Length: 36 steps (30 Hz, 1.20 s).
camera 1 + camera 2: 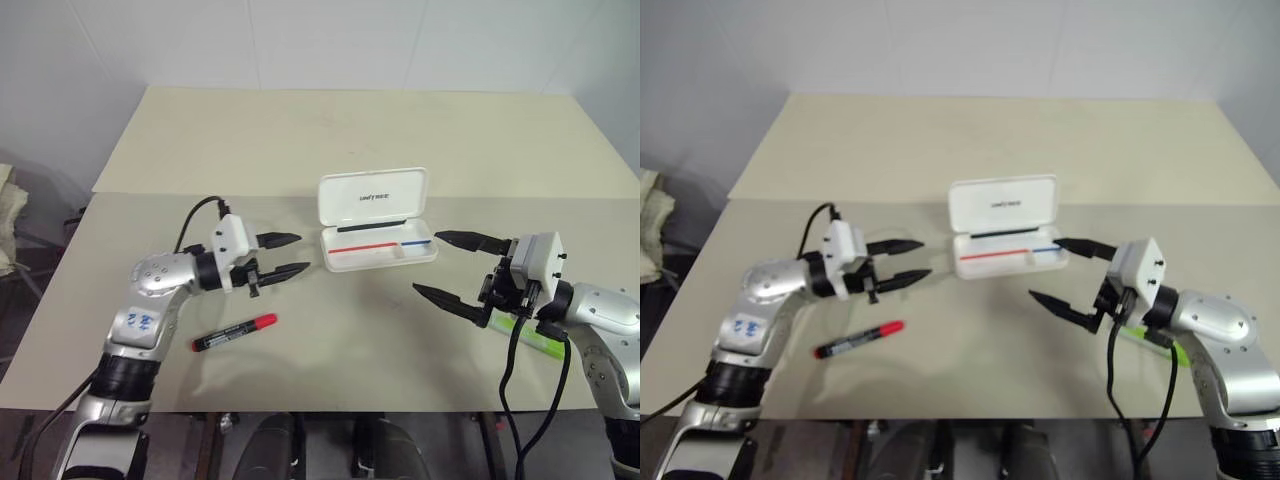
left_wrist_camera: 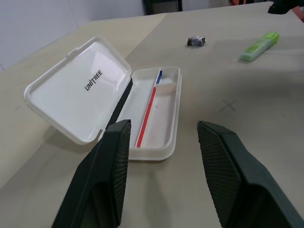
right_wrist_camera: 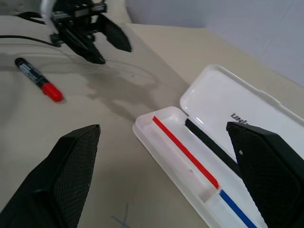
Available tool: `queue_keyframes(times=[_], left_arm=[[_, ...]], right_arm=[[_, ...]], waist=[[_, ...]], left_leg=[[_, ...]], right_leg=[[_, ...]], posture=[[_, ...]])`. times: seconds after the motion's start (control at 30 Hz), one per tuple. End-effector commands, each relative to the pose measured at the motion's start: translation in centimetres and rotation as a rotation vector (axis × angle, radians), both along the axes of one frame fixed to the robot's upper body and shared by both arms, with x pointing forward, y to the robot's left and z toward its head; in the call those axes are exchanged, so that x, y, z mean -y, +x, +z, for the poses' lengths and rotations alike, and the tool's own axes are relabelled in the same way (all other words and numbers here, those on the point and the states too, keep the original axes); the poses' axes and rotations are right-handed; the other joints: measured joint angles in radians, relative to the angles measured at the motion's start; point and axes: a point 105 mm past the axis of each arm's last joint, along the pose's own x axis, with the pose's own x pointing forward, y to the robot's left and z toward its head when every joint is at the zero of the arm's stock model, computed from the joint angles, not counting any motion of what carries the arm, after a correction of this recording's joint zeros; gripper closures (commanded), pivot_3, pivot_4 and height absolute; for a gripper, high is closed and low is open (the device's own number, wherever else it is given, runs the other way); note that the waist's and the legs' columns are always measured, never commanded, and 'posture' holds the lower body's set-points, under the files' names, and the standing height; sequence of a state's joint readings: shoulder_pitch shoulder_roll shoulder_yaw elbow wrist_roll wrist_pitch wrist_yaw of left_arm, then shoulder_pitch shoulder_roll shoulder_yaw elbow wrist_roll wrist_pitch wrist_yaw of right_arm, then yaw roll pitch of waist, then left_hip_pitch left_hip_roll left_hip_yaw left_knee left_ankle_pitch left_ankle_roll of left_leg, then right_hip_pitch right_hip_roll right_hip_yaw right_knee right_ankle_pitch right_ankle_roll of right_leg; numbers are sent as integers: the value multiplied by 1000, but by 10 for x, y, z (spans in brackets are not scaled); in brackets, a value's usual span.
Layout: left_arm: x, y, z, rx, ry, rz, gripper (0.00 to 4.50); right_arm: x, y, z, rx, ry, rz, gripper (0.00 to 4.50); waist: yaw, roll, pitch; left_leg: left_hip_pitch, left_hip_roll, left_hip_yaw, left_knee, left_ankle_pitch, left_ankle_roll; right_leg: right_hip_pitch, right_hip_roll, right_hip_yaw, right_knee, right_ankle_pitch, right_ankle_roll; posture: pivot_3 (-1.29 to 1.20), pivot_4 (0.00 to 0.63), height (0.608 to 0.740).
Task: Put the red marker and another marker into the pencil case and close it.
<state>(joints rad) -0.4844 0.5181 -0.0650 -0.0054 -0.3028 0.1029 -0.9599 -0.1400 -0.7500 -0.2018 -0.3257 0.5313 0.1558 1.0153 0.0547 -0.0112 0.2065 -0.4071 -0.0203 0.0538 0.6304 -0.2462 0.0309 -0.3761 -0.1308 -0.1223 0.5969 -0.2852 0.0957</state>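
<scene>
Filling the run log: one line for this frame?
pencil case: open, empty | red marker: table | green marker: table | left gripper: open | right gripper: open

The right arm (image 1: 458, 270) hides part of the green marker (image 1: 528, 334) in the left eye view; a small grey object (image 2: 195, 41) is too small to identify.

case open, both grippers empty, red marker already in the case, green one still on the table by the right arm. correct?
One error: the red marker is not in the case. The left eye view shows it lying on the table, below the left gripper. The rest holds: case open, both grippers empty, green marker on the table by the right gripper.
</scene>
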Motion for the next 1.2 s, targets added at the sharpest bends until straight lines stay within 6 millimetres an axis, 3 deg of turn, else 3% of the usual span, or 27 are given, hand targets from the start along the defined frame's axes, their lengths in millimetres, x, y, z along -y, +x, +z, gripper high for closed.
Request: queue_keyframes(times=[0.03,0.17,0.4,1.2], left_arm=[[12,7,1,28,30,-33,2000],[37,21,-11,-29,72,-75,2000],[66,22,-23,-76,162,-172,2000],[73,41,-44,-76,386,-169,2000]], right_arm=[[1,-6,13,48,-19,19,0],[4,-7,17,69,-24,-6,0],[-1,-14,17,79,-5,-26,0],[-3,-21,29,81,-42,-15,0]], waist=[[0,0,0],[4,0,0],[-1,0,0],[-1,0,0]], left_leg=[[0,0,1,0,0,1],[0,0,3,1,-1,2],[0,0,8,1,1,4],[0,0,9,4,-4,6]], right_leg=[[0,0,1,0,0,0],[0,0,2,-1,1,2],[-1,1,2,-2,2,4],[-1,0,8,-3,2,5]], posture=[[0,150,740],[0,150,740],[0,150,740],[0,150,740]])
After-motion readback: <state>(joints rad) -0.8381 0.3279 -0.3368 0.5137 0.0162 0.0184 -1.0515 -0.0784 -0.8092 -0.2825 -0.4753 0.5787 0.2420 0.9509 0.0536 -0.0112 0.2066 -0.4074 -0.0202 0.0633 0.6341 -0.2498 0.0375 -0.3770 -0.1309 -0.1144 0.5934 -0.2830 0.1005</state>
